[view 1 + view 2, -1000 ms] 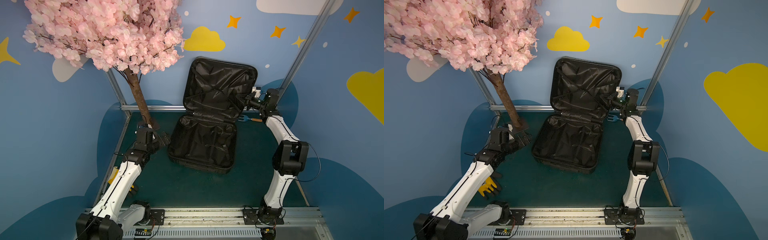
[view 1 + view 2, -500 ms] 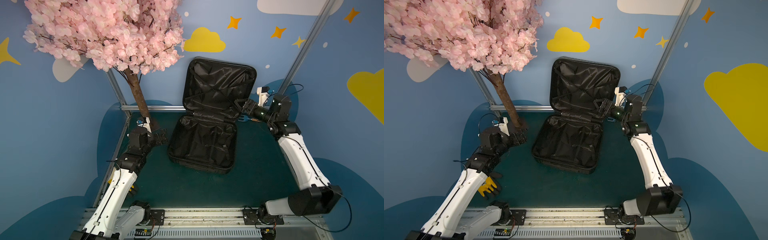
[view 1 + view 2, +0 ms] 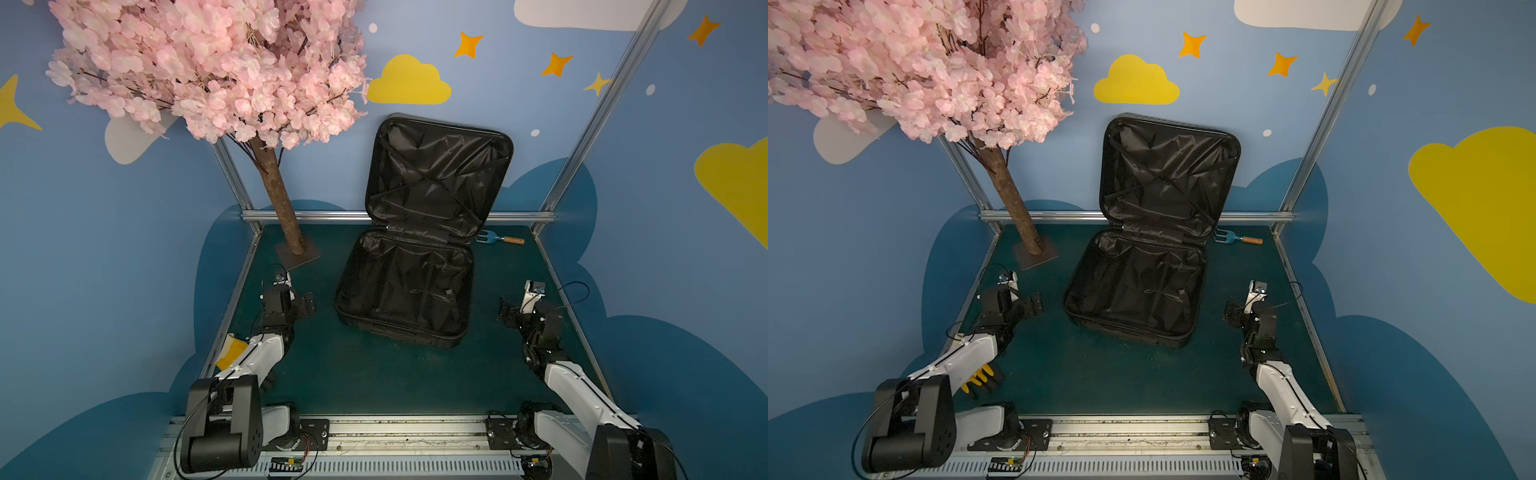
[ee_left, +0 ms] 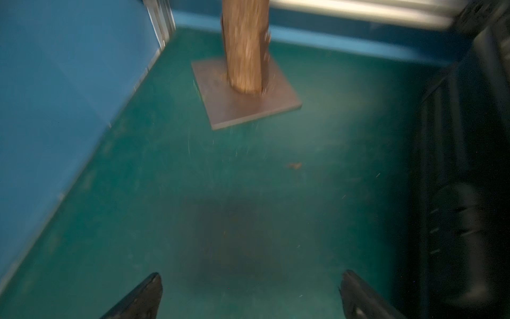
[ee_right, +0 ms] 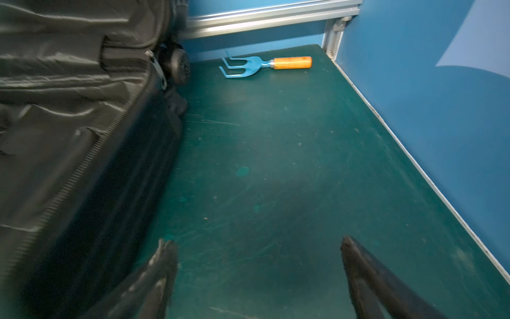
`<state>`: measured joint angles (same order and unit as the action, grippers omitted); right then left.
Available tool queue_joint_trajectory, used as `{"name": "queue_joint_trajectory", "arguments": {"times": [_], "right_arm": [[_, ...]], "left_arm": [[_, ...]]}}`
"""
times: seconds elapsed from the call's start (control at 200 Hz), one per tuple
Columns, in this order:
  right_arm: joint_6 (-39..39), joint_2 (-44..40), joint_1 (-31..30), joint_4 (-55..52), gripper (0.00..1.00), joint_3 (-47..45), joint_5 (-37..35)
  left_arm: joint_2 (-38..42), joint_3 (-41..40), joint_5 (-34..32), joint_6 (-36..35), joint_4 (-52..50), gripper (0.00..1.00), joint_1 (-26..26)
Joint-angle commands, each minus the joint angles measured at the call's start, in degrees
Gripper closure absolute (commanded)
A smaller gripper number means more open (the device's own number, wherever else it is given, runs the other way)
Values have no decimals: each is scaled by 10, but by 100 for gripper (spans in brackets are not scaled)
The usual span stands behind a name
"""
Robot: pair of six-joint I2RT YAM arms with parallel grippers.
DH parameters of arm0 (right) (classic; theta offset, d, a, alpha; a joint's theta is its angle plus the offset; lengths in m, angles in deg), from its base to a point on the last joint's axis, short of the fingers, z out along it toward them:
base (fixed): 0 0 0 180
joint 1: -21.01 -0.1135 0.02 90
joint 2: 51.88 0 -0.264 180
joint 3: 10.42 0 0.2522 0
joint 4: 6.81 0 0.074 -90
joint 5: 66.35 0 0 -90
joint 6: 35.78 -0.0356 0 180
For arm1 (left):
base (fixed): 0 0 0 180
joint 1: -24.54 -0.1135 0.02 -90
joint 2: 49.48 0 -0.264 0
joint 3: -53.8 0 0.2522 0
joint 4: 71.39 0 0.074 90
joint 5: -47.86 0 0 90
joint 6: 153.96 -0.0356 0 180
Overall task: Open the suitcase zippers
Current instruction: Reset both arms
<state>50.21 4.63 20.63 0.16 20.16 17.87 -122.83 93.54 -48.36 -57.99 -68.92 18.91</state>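
Green tabletop (image 3: 382, 374), blue cartoon walls (image 3: 104, 270) with clouds and stars, and a fake pink blossom tree (image 3: 216, 70) in the upper left: that's what both top views are showing. The suitcase (image 3: 405, 291) is lying mid-frame, flopped wide open. Its lid (image 3: 436, 183) is leaning up against the back wall, and its long axis is running bottom to top of the frame. My left gripper (image 3: 308, 302) is hanging at centre left and my right gripper (image 3: 504, 312) at centre right. Neither is touching the shell, so the case is sitting squarely between them. Both are looking about equally near.

Left wrist view is coming through blurry. My jaws are standing wide apart at the bottom edge with only bare green between them. The trunk (image 4: 244, 47) on its base plate (image 4: 248, 110) is showing at top centre. The case is just a dark ribbed wall down the right edge.

Right wrist view is giving me more. The jaws are spread wide here too, gripping nothing. The case is filling the left of the frame, just beside my left-of-frame finger. The zippers (image 5: 82, 171) are running as a diagonal from lower left to upper centre. They're ending by a caster wheel (image 5: 179, 66), with what looks like a pale pull (image 5: 160, 74) hanging there. A little blue garden fork (image 5: 265, 66) is lying at top centre, well clear.

With the halves gaping like this, I'm guessing the zip is already fully run. If anything is needing a tug, I'm betting on the right arm, reaching toward the left of its frame along that diagonal.
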Motion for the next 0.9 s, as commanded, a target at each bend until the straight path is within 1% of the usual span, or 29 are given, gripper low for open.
{"name": "queue_joint_trajectory", "arguments": {"times": [0.0, 0.02, 0.035, 0.09, 0.16, 0.245, 0.25, 0.26, 0.29, 0.33, 0.35, 0.365, 0.395, 0.43, 0.456, 0.471, 0.496, 0.521, 0.576, 0.591, 0.606, 0.681, 0.741, 0.806, 0.896], "right_arm": [[-2, 31, 6, 147, 7, -16, 8], [-7, 44, 8, 159, 7, -20, 16], [-10, 52, 10, 173, 7, -24, 21], [-19, 89, 14, 247, 7, -47, 36], [13, 153, 15, 336, 8, -64, 74], [12, 251, 19, 441, 7, -77, 74], [10, 257, 20, 454, 4, -77, 72], [5, 273, 21, 473, 2, -78, 69], [-3, 316, 22, 532, 1, -76, 66], [-2, 374, 24, 599, 1, -64, 82], [0, 364, 25, 577, 1, -54, 98], [3, 344, 26, 529, 1, -43, 105], [5, 307, 25, 404, 1, -9, 108], [2, 278, 25, 260, 1, 44, 113], [32, 265, 25, 164, 1, 81, 126], [35, 266, 20, 136, 1, 90, 118], [38, 282, 9, 168, 1, 89, 99], [50, 295, 0, 221, 1, 76, 98], [45, 333, -6, 353, 1, 40, 88], [43, 340, -5, 373, 1, 34, 87], [42, 334, -5, 366, 1, 36, 86], [42, 301, -4, 241, 1, 69, 87], [42, 293, -5, 209, 1, 80, 87], [49, 299, -5, 235, 2, 71, 89], [41, 335, -5, 356, 1, 39, 83]], "left_arm": [[-23, -30, 104, -22, 155, 0, -16], [-22, -31, 123, -31, 162, 0, -16], [-25, -36, 133, -32, 185, 0, -16], [-56, -72, 136, -8, 319, 0, -17], [-110, -90, 120, -1, 391, 0, -16], [-189, -92, 153, -13, 491, 0, -14], [-191, -91, 157, -13, 492, 0, -14], [-192, -87, 165, -15, 485, 0, -15], [-169, -65, 172, -26, 400, 0, -13], [-149, -30, 134, -41, 300, 0, 7], [-151, -25, 112, -48, 295, 0, 20], [-156, -24, 101, -54, 305, 0, 27], [-165, -32, 85, -55, 338, 0, 33], [-177, -43, 83, -54, 376, 0, 32], [-175, -42, 83, -54, 368, 0, 32], [-170, -40, 84, -53, 356, 0, 32], [-166, -36, 84, -54, 342, 0, 32], [-164, -33, 84, -54, 335, 0, 32], [-168, -35, 85, -54, 346, 0, 32], [-170, -37, 86, -54, 354, 0, 32], [-172, -39, 86, -54, 361, 0, 32], [-171, -39, 86, -55, 358, 0, 32], [-172, -40, 85, -55, 363, 0, 33], [-171, -42, 86, -55, 364, 0, 33], [-169, -47, 82, -56, 370, 0, 35]]}}
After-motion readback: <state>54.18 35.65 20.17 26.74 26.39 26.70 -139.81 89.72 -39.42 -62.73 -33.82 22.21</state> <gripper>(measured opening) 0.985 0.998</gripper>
